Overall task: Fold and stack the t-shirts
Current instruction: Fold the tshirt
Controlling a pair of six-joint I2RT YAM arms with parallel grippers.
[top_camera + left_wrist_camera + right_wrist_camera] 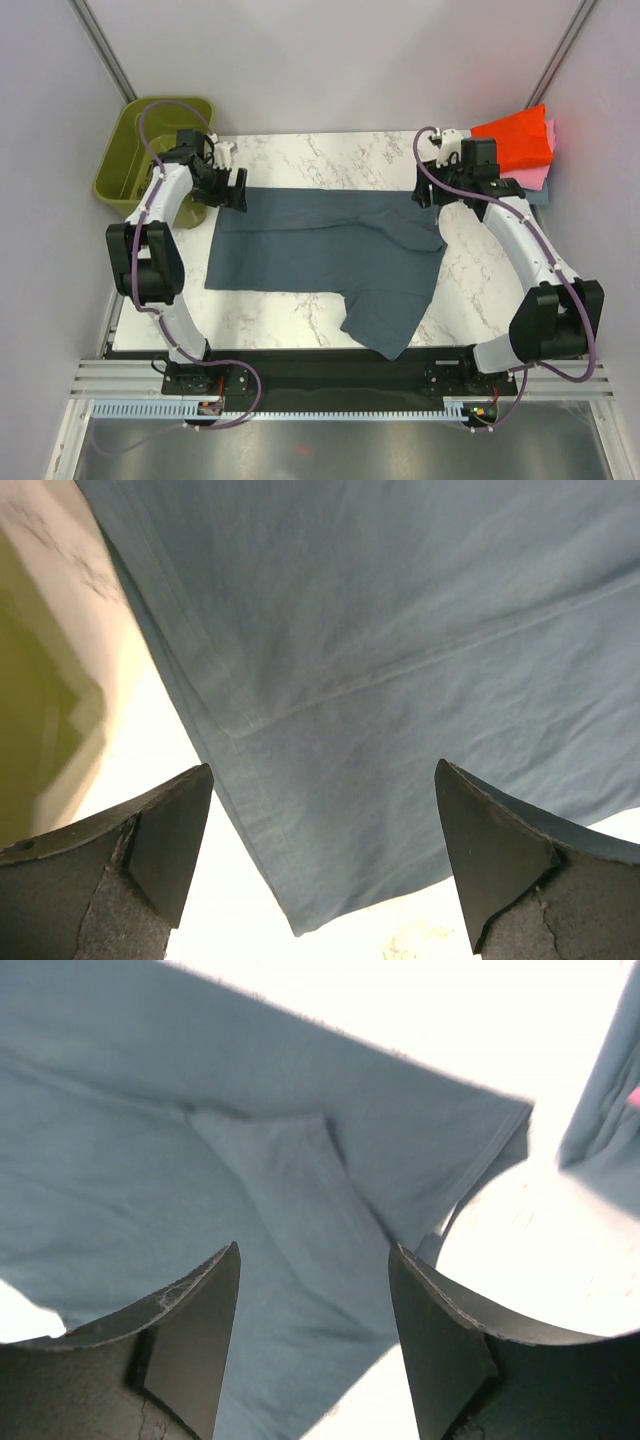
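Observation:
A slate blue-grey t-shirt [320, 250] lies spread on the marble table, partly folded, one part hanging toward the near edge. My left gripper [232, 190] is open just above the shirt's far left corner [300, 880], holding nothing. My right gripper [425, 192] is open above the shirt's far right part [300, 1220], empty too. Folded shirts are stacked at the far right: red-orange [515, 140] on top, pink [530, 178] under it, a teal blue edge [535, 195] lowest.
An olive-green plastic basket [150, 150] stands on the table's far left corner, also showing in the left wrist view [30, 740]. Bare marble table [320, 155] runs along the far edge and at the near left. Grey walls enclose the cell.

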